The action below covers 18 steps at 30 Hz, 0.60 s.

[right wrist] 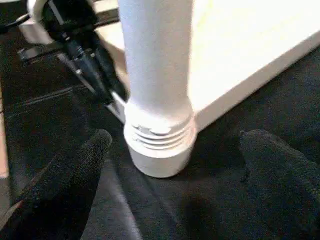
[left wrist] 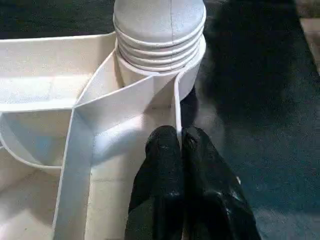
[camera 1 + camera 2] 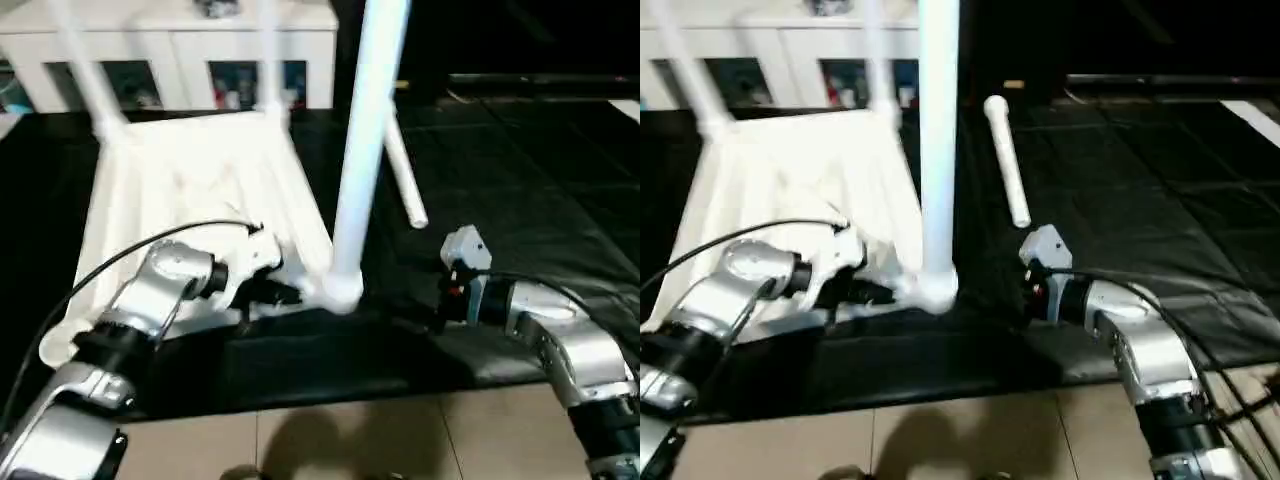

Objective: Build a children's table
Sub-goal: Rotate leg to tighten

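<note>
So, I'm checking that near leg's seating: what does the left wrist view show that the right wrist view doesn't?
Left wrist alone: the tabletop's ribbed underside, with the left gripper shut on a rib beside the socket. Right wrist alone: the right gripper's fingers spread wide either side of the leg, plus the socket's outside on the black mat. Both: exposed threads above the socket.

place: home-like room | cues: white glass-door cabinet (image 3: 170,60), tiled floor (image 3: 350,435)

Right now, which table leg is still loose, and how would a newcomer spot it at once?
Start at the upturned white table top on the black mat. Just past its right edge lies a white leg, flat on the mat. The other legs, like the near corner leg, stand upright in sockets; this one alone lies down, unattached.
</note>
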Tool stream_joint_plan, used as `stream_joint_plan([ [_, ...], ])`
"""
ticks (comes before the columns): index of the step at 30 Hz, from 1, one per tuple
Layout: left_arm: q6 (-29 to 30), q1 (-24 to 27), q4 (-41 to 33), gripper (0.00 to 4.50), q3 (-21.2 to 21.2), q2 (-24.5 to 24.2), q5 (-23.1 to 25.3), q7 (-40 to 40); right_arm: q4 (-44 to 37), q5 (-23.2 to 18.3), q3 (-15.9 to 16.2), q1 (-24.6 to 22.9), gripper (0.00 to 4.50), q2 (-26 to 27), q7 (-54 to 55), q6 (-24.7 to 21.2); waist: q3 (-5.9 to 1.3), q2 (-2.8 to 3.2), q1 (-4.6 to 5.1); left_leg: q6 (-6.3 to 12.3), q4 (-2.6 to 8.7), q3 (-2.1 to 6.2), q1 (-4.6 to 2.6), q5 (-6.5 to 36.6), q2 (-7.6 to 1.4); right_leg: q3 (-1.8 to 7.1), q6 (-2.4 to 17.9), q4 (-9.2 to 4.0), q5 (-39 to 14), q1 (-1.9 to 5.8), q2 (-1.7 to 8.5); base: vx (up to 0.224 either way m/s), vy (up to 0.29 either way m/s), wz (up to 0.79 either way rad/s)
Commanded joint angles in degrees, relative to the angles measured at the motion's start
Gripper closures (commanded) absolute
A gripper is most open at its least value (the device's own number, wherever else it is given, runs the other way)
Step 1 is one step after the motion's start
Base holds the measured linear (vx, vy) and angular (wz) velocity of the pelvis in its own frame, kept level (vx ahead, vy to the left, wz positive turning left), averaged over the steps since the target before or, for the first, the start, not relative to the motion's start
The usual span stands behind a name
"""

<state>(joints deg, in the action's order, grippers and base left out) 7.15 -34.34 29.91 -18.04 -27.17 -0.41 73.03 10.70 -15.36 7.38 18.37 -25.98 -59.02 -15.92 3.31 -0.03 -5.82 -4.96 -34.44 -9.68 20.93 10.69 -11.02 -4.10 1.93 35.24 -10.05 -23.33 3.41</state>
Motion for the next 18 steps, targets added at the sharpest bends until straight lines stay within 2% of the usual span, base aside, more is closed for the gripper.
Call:
stream_joint_plan([
  [1,-0.8,0.2,-1.9,4.43,-2.0,0.4,-0.2,2.1,0.4,0.1,0.1,1.2,0.0,-0.5,-0.6,0.5,-4.28,0.29,0.24,3.94,3.72,0.35,-0.59,8.6,-2.21,2.94,11.9,-4.02,-9.4,3.45,4.49,0.0,0.0,0.0],
  [6,-0.2,0.7,-2.2,4.43,-1.2,0.7,0.1,0.3,0.5,0.2,0.5,1.7,0.0,-0.2,-0.6,0.6,-4.2,0.24,0.28,3.57,3.74,0.36,-0.44,8.8,-2.06,2.95,11.1,-4.17,-10.7,3.55,4.49,0.0,0.0,0.0],
  [7,1.3,0.7,-2.4,4.06,-1.0,0.7,-0.5,0.7,0.4,0.4,0.6,1.5,0.0,-0.2,-0.7,0.7,-4.25,0.23,0.28,3.44,3.75,0.36,-0.45,8.6,-2.08,2.96,10.9,-4.12,-11.0,3.59,4.5,0.0,0.0,0.0],
  [9,0.4,0.9,-2.8,3.95,-0.6,0.6,-0.5,0.0,0.2,0.4,0.7,1.2,0.0,-0.2,-0.8,0.8,-4.23,0.36,0.26,3.46,3.78,0.45,-0.36,8.5,-2.1,2.93,10.9,-4.11,-10.7,3.61,4.51,0.0,0.0,0.0],
  [18,0.4,1.1,-3.2,3.92,-0.9,0.1,-0.3,1.2,0.1,0.4,0.9,0.9,0.0,-0.2,-1.1,0.9,-4.26,0.31,0.83,3.68,3.75,0.46,-0.26,8.5,-1.99,2.85,10.9,-4.16,-10.5,3.69,4.39,0.0,0.0,0.0],
])
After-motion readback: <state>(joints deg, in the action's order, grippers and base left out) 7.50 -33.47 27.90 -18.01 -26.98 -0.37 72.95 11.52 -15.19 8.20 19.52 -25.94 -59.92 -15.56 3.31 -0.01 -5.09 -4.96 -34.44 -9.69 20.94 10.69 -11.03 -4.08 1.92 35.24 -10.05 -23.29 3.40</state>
